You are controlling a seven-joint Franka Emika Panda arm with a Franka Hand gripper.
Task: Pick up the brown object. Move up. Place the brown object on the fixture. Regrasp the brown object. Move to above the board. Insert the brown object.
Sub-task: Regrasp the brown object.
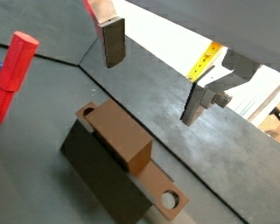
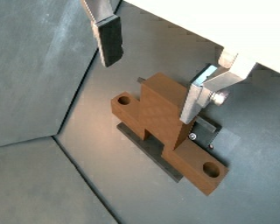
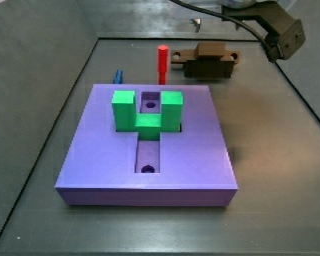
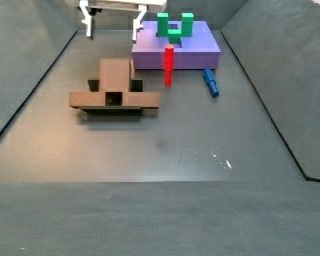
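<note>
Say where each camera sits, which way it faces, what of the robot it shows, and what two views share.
Wrist view: on the wrist, looking down between the open end effector fingers at the brown object on the fixture.
Wrist view: also wrist-mounted, from another angle, same brown object; both fingers show.
Side view: at the board's near end, facing across it; part of the arm shows.
Side view: opposite end, brown object near, board beyond; open end effector shows.
Both side views share board and brown object.
</note>
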